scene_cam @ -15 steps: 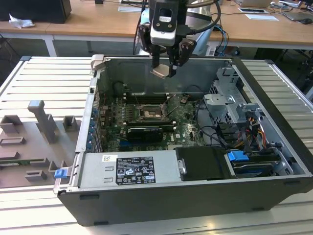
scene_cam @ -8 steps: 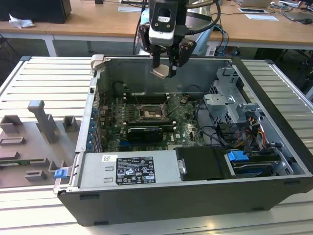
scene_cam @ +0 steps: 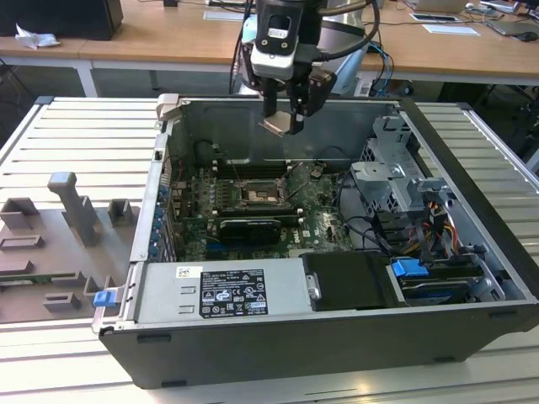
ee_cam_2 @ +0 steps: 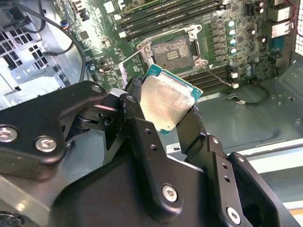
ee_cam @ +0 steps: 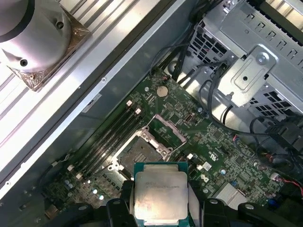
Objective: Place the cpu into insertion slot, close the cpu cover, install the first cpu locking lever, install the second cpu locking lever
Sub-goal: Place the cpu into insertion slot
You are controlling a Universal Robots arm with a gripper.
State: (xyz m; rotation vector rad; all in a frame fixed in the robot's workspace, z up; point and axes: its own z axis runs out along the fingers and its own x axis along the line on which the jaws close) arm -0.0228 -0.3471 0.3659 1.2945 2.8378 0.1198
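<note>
Gripper clamps the cpu by opposite edges, well above the open insertion slot.
It looks light, rigid and fragile; holding it by the edges seems safest, sparing its underside.

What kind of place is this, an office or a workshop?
Probably a robotics lab: the gripper holds the cpu over an open computer case, which sits on a slatted metal bench, with office desks behind.

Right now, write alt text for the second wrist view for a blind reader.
The gripper clamps the cpu by two opposite edges, above a green motherboard. Beyond it, the insertion slot sits uncovered beside long black memory slots.
</note>
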